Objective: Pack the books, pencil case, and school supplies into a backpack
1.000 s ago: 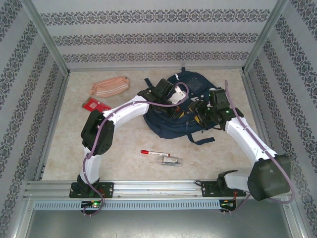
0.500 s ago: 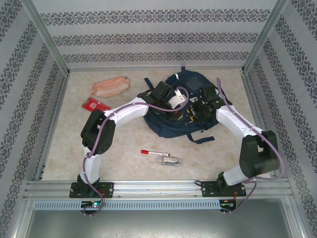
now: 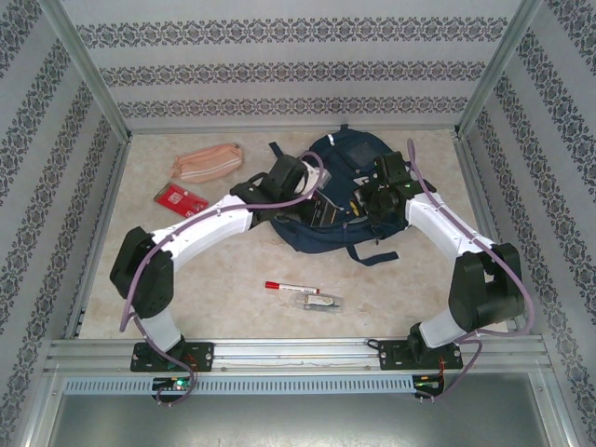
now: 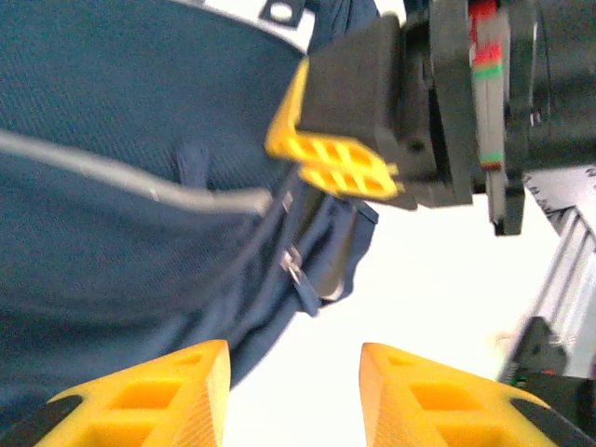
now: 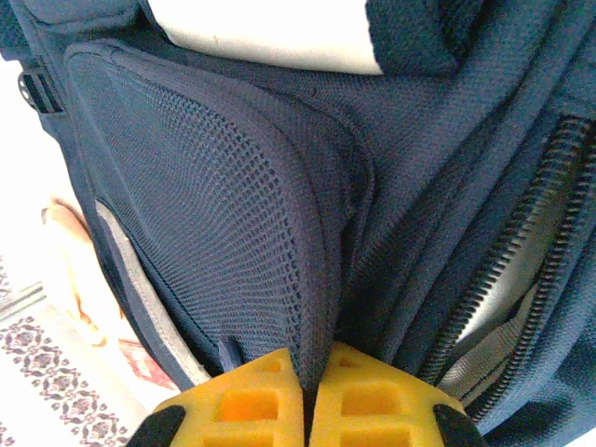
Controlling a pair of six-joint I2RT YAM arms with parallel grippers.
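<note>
Backpack (image 3: pixel 349 158) lies toward the far edge of the table (image 3: pixel 233 270), right of centre. Left arm: elbow swung out toward the left edge, forearm running diagonally to the backpack's left side. The left gripper (image 4: pixel 293 372) has its fingers apart, with nothing between them, beside the blue fabric. Right arm: elbow out near the right edge, forearm angled back to the backpack's right side. The right gripper (image 5: pixel 312 386) is closed, pinching the mesh pocket edge. Pencil case (image 3: pixel 207 163) near the far-left corner, red packet (image 3: pixel 180 197) just nearer. Marker (image 3: pixel 291 287) and clear-wrapped item (image 3: pixel 321 302) mid-table toward the near edge.
</note>
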